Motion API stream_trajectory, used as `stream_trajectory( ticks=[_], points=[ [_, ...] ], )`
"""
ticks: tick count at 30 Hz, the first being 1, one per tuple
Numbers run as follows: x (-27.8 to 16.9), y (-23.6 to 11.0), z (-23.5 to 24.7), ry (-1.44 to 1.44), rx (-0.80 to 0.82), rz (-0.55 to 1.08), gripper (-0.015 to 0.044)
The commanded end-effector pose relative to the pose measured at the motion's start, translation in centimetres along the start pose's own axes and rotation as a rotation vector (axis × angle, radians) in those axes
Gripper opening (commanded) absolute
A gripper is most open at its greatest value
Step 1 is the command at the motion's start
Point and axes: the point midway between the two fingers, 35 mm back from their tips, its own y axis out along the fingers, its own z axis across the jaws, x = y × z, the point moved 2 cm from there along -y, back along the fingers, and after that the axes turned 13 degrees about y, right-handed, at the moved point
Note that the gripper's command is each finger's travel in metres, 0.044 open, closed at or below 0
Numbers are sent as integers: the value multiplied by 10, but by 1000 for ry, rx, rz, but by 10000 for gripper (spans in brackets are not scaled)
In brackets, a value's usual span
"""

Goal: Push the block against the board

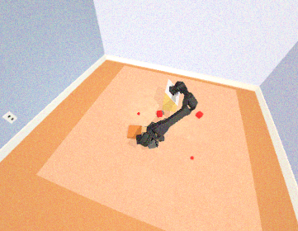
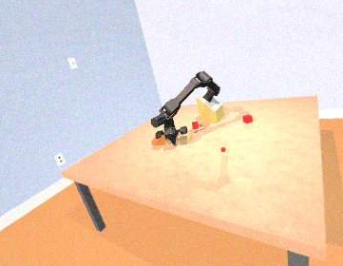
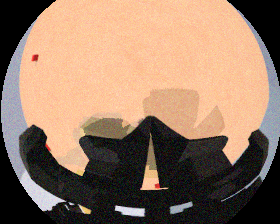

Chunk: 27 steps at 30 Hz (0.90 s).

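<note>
Gripper (image 1: 144, 139) — jaws pressed together, holding nothing, low over the desk (image 1: 97, 157). Square block (image 1: 134, 131) — orange, flat on desk, just beside gripper. Board (image 1: 169, 101) — yellow, right up against block.

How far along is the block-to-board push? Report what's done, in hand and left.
Done: nothing confirmed. The gripper is shut and empty, set for pushing. In hand: it sits low over the table, right beside the orange block. Left: full-side, edge-even contact with the board, which no view shows clearly near the arm, so it can't be verified; then moving the hand away.
</note>
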Motion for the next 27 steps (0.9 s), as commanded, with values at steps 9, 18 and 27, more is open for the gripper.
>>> stream_trajectory(
  ticks=[9, 18, 27],
  points=[
    [-9, 0, -2, -4, 2, -1, 0],
    [-15, 0, -4, -3, 2, -1, 0],
    [-18, 0, -4, -3, 2, -1, 0]
  ],
)
